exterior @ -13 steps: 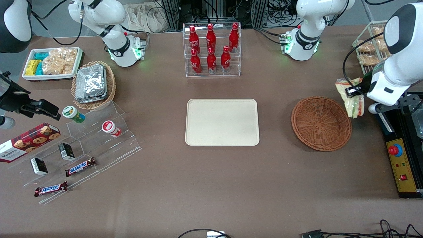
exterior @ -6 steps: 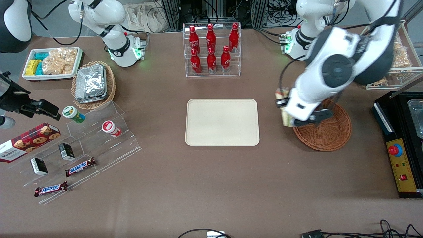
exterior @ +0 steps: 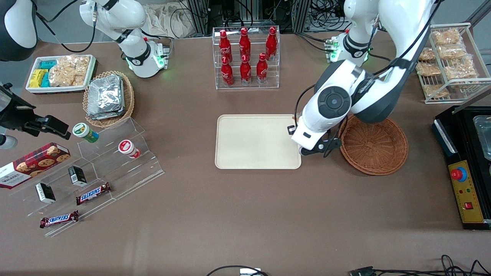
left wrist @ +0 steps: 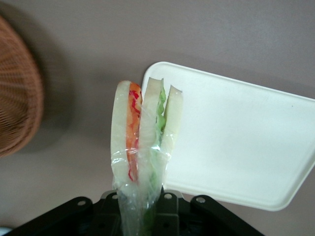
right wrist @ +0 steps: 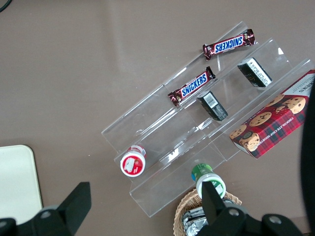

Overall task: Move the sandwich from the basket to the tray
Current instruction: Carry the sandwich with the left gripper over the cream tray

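My left gripper (left wrist: 142, 209) is shut on the sandwich (left wrist: 142, 128), a plastic-wrapped wedge of white bread with red-orange and green filling, held upright by its narrow end. In the front view the gripper (exterior: 296, 132) hangs over the edge of the cream tray (exterior: 249, 145) that lies nearest the basket, and the arm hides the sandwich. The wrist view shows the sandwich above the tray's corner (left wrist: 236, 142). The round brown wicker basket (exterior: 374, 143) stands empty beside the tray, toward the working arm's end; its rim (left wrist: 15, 113) also shows in the wrist view.
A clear rack of red bottles (exterior: 245, 57) stands farther from the front camera than the tray. An oval wicker basket with foil packets (exterior: 109, 97) and an acrylic stand with snacks (exterior: 107, 168) lie toward the parked arm's end. A wire rack (exterior: 448, 61) and control box (exterior: 466, 195) lie toward the working arm's.
My left gripper has carried the sandwich from outside the basket, over the basket, to the tray's near edge. Nothing else has moved.
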You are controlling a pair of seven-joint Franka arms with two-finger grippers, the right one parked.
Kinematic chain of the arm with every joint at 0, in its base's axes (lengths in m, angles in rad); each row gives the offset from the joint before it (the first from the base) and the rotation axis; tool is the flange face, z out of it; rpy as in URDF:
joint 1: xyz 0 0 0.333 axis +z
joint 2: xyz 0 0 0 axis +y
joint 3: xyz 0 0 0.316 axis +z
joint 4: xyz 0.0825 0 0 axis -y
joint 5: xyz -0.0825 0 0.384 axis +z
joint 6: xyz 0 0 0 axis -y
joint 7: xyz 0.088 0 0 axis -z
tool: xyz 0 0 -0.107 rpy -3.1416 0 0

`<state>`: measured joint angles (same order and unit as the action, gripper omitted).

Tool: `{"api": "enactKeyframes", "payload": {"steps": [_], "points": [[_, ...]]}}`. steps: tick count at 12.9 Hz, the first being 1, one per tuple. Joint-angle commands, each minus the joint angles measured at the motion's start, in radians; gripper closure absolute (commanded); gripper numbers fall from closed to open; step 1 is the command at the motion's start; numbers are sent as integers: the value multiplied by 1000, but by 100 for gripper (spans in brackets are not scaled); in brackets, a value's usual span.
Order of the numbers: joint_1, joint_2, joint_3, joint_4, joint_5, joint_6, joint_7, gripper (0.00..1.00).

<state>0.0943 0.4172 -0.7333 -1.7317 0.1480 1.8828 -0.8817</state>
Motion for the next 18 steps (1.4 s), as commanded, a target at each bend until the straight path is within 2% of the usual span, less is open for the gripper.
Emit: {"api": "enactKeyframes", "payload": {"steps": [1, 5, 7, 11, 12, 13, 18], "points": [[13, 7, -20, -170, 60, 216, -10, 84], [13, 158, -20, -201, 154, 315, -19, 87], [-10, 192, -20, -204, 203, 341, -20, 87], [-27, 204, -18, -206, 206, 361, -25, 84], [-25, 204, -17, -207, 205, 360, -26, 52], [-21, 204, -15, -207, 205, 358, -45, 2], [-12, 155, -20, -198, 196, 282, -66, 0]]}}
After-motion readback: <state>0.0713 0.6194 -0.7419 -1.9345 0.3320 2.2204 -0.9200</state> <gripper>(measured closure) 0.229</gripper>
